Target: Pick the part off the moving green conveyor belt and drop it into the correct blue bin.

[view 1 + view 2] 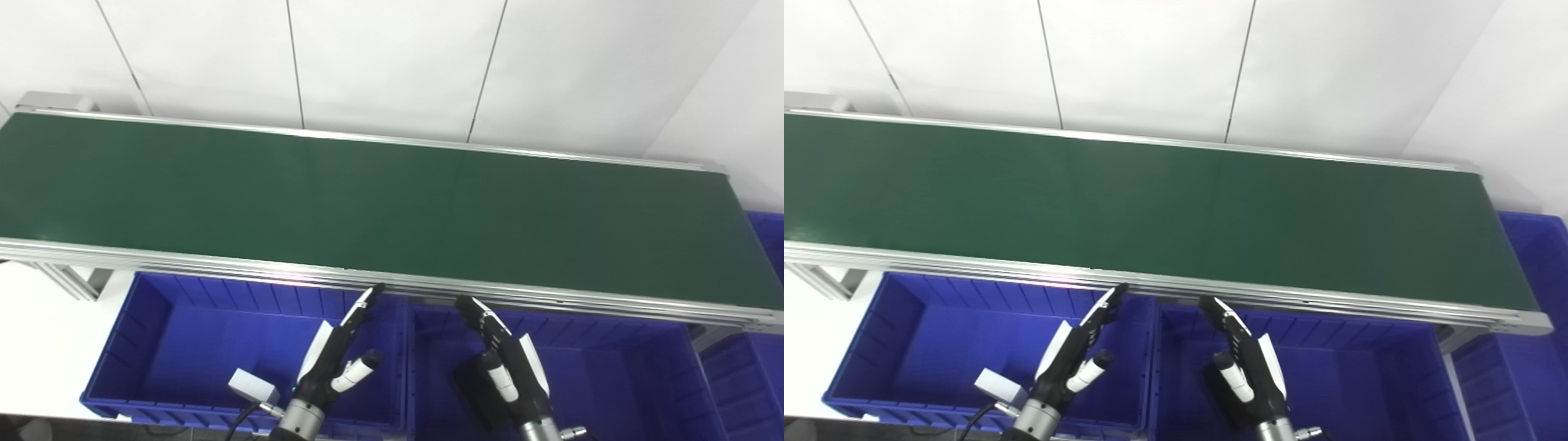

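White wall panels back the long green conveyor belt, bare of parts. My left hand and right hand hover open and empty over the blue plastic bins at six o'clock; I'd best wait, fingers spread.

Conveyor belt behind two side-by-side bins.

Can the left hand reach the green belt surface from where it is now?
Probably yes. The left hand is open and empty above a blue bin, its fingers near the belt front rail, with nothing between.
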